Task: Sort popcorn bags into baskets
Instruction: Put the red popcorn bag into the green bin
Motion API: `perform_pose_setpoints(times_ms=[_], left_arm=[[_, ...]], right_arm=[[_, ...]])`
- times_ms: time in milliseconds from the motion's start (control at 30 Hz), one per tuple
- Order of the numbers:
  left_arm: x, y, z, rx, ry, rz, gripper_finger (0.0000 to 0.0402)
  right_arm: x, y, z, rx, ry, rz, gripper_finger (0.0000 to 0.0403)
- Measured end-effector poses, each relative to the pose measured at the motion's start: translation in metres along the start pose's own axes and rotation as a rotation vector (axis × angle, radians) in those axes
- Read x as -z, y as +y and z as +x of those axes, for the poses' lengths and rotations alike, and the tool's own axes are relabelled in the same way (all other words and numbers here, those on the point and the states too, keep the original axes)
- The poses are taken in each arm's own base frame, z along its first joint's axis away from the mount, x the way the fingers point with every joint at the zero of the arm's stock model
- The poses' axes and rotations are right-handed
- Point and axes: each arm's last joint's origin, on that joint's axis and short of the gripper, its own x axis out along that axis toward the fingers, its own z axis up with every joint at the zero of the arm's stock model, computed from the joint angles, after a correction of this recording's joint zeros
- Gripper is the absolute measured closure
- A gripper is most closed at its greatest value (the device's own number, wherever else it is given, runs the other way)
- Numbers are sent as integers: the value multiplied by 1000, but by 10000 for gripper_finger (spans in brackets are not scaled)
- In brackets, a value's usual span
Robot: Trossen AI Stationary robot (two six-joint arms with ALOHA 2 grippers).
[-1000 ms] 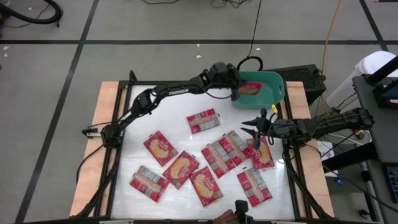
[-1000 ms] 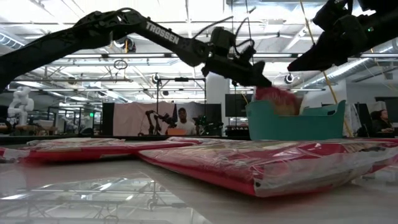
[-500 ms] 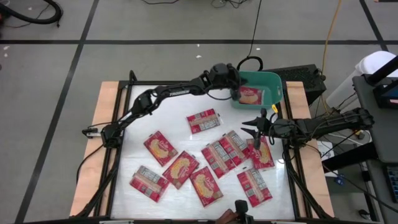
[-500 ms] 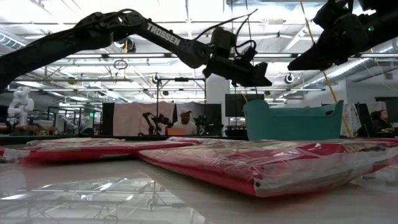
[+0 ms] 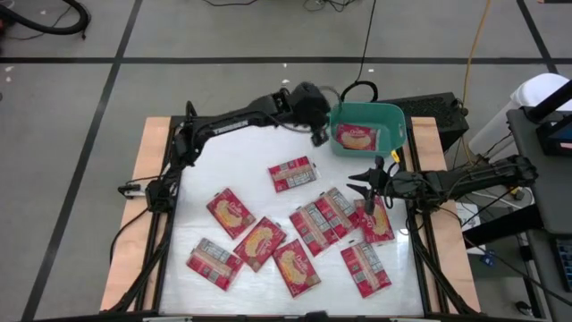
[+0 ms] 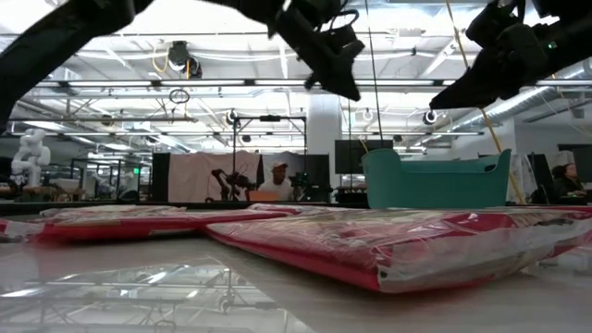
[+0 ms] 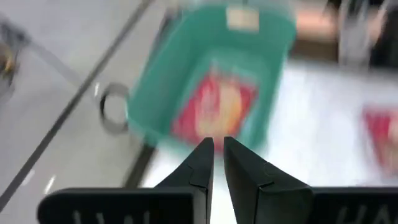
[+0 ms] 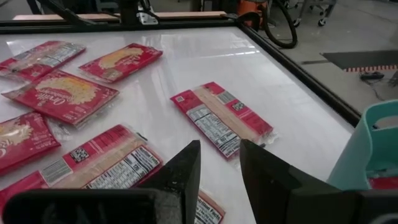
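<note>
One packet (image 5: 355, 137) now lies flat inside the teal tub (image 5: 394, 116), dropped there within the last second. My left hand (image 5: 319, 134) has pulled back from over the tub to just beside its rim, raised, fingers nearly pressed together and holding nothing. That delivery counts as complete. My right hand (image 5: 367, 190) waits above the packet cluster near the worktop (image 5: 241, 161) edge, fingers slightly spread, empty. About nine packets (image 5: 292, 173) are spread over the worktop, well apart from the tub. I judge the next step to be a fresh pick.
</note>
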Motion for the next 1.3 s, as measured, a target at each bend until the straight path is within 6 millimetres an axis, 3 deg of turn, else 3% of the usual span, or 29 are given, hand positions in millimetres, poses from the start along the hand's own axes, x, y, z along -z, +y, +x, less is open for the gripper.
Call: perform_pose_setpoints(times_ms=[267, 467, 567, 700, 1067, 1200, 1300], left_arm=[[18, -88, -10, -76, 169, 103, 362], [55, -132, -2, -159, 247, 80, 362], [78, -144, -1, -199, 266, 46, 362], [99, -152, -14, -202, 209, -14, 362], [171, -151, -54, -113, -57, -189, 362], [205, -153, -52, 1, -100, -238, 353], [216, -156, -52, 72, -179, -240, 326]], right_arm=[[5, 3, 10, 10, 60, 29, 298], [7, 8, 16, -42, 77, 39, 298], [6, 10, 17, -72, 76, 42, 298], [7, 11, 18, -78, 87, 33, 298], [5, 18, 29, -86, 52, 69, 298], [5, 22, 38, -90, 32, 72, 298], [6, 26, 46, -92, 20, 54, 297]])
